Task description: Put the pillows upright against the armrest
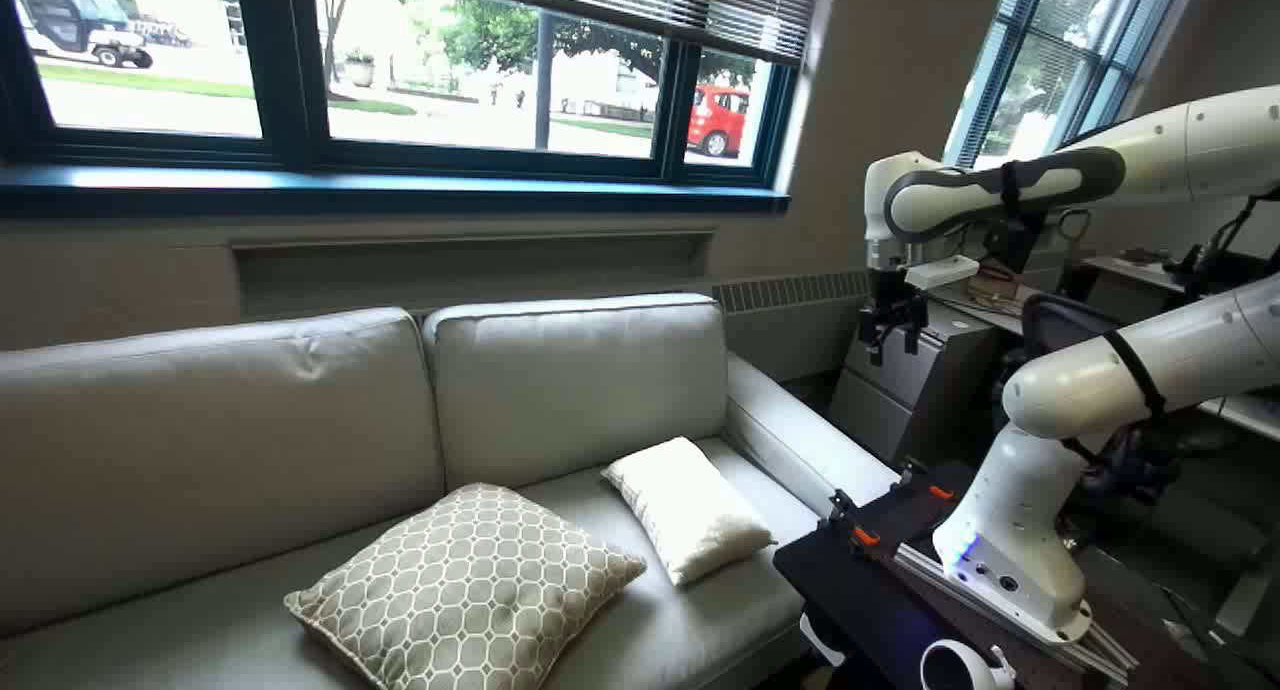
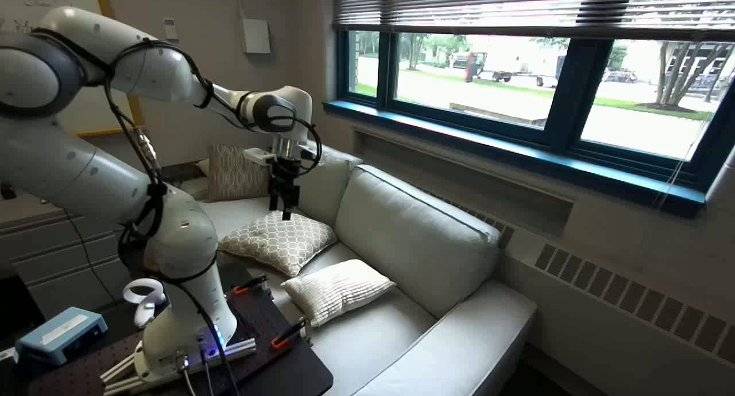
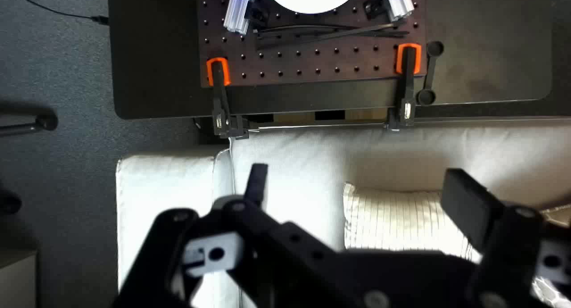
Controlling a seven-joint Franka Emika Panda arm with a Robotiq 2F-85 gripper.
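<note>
Exterior view. Gripper: jaws wide, nothing held, well above the seat. White pillow: lying on the seat, near the armrest but apart from it. Lattice pillow: lying farther along, on the white one's other side. Neither upright. Step in hand, as judged: reach for the white pillow, the nearer to its goal.

Exterior view. Same pair, lying just beside each other; contact cannot be told. Handling note: lift straight up before any sideways move, lest the white one drag its neighbour.

Wrist view. Fingers: far apart, spanning along the seat's length. White pillow: set back from the seat's front edge, bare seat between it and the armrest. Handling note: descend astride the edge facing the armrest; bite past the seam, since the soft cover may slip; let the pillow hang, set its lower edge on the seat by the armrest, tip it to lean, then release. Table, along the seat's front edge, bearing clamps: best kept clear of.
</note>
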